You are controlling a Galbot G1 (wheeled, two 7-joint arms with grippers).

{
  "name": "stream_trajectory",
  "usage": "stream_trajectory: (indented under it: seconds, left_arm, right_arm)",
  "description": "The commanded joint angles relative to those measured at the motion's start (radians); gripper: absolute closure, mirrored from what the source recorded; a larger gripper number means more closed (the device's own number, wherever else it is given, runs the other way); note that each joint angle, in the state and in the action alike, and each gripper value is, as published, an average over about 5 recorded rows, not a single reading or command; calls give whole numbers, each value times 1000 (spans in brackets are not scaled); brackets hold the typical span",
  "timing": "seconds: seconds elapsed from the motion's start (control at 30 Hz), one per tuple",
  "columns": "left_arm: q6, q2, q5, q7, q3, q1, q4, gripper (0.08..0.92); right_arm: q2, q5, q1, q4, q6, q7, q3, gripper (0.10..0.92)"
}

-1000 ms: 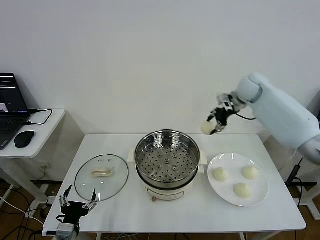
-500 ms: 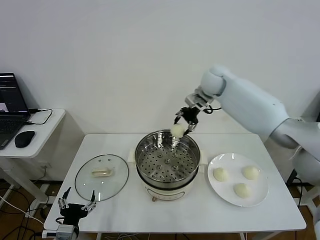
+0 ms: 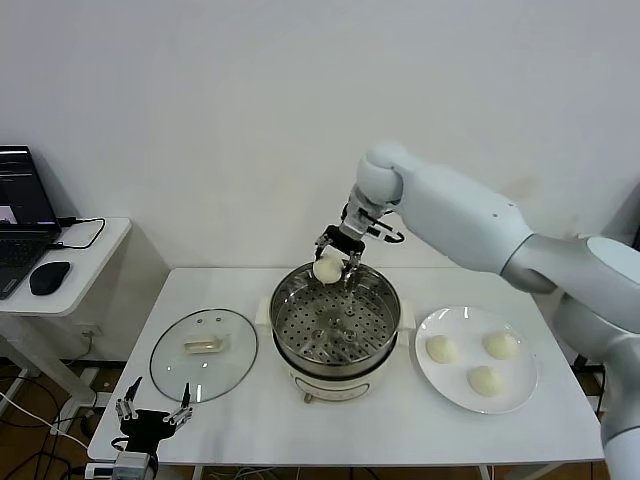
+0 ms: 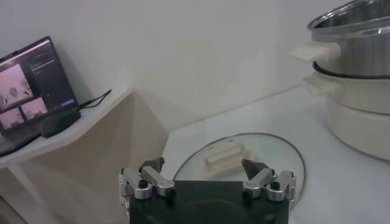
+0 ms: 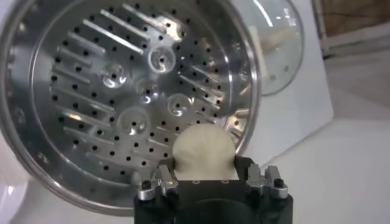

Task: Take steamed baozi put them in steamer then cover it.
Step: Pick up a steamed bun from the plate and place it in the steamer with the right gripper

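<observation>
1. Above the far rim of the steamer (image 3: pixel 335 325), at its 12 o'clock edge, the right gripper (image 3: pixel 337 258) is hanging with its fingers closed around one steamed baozi (image 3: pixel 326 269); the right wrist view is showing the bun pinched between both fingers over the perforated tray (image 5: pixel 137 91).
2. Steamer: sitting at the centre of the white table (image 3: pixel 250 420), steel pot on a cream base; its tray is lying bare, with no bun resting on it yet.
3. White plate (image 3: pixel 440 383): lying at 3 o'clock of the steamer, just beside it, and carrying the three remaining baozi (image 3: pixel 440 349), (image 3: pixel 500 345), (image 3: pixel 485 380), each apart from the others.
4. Cover (image 3: pixel 203 354): lying flat on the table at 9 o'clock of the steamer, handle up, untouched.
5. Left gripper (image 3: pixel 154 408): waiting at the table's near edge, at 6 o'clock of the cover, fingers spread wide and holding nothing.
6. Side desk at far 9 o'clock: bearing a laptop (image 3: pixel 22 215) and a mouse (image 3: pixel 48 277).
7. Progress, by my reckoning: the first of four buns is being carried in and is not yet released; three more transfers and the covering are remaining, so the job is sitting in its early part.
</observation>
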Motion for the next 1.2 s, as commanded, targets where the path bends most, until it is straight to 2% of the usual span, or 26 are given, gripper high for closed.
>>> stream_trajectory:
  seconds: [0.03, 0.87, 1.1, 1.2]
  left_arm:
    - [1, -1, -1, 3, 2, -4, 7, 177]
    - [-1, -4, 0, 1, 14, -15, 45, 177]
    - [-1, -4, 0, 1, 16, -17, 52, 177]
    - [-2, -4, 0, 1, 16, -17, 52, 177]
  right_arm:
    - [27, -108, -13, -11, 78, 39, -33, 414]
    - [45, -222, -105, -50, 28, 98, 12, 414]
    - [45, -193, -115, -57, 11, 111, 8, 407]
    - [43, -163, -113, -57, 3, 117, 2, 365]
